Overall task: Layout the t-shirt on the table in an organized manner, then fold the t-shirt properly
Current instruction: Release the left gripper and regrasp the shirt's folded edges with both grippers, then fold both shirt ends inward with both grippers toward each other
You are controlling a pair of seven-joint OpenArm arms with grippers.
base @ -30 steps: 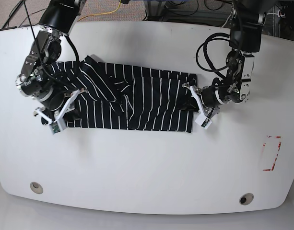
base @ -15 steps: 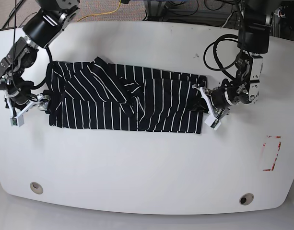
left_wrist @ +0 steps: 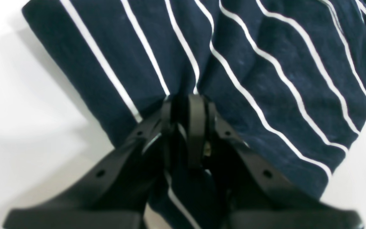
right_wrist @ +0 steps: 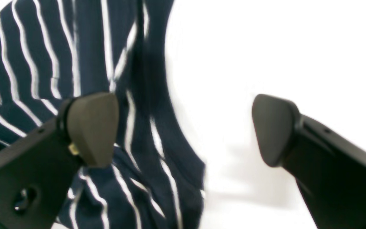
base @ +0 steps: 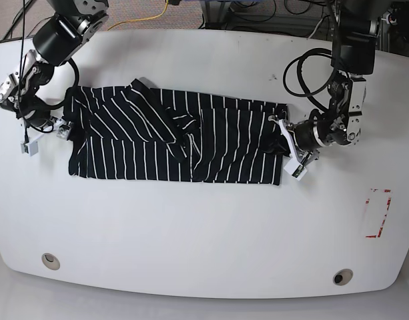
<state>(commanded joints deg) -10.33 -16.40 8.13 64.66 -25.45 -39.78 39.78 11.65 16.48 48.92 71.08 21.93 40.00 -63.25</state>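
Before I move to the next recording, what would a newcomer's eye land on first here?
Most likely the dark, white-striped t-shirt, lying rumpled across the upper middle of the pale table. Next, the two dark arms at its ends: the left pincer closed on the cloth, the right pincer spread open at the opposite edge.

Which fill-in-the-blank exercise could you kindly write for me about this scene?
1. The t-shirt is dark with thin ____ stripes.
2. The right gripper is ____, its jaws apart.
3. The left gripper is ____ on the cloth.
4. The rectangular mark on the table is ____.

Missing words: white; open; shut; red.
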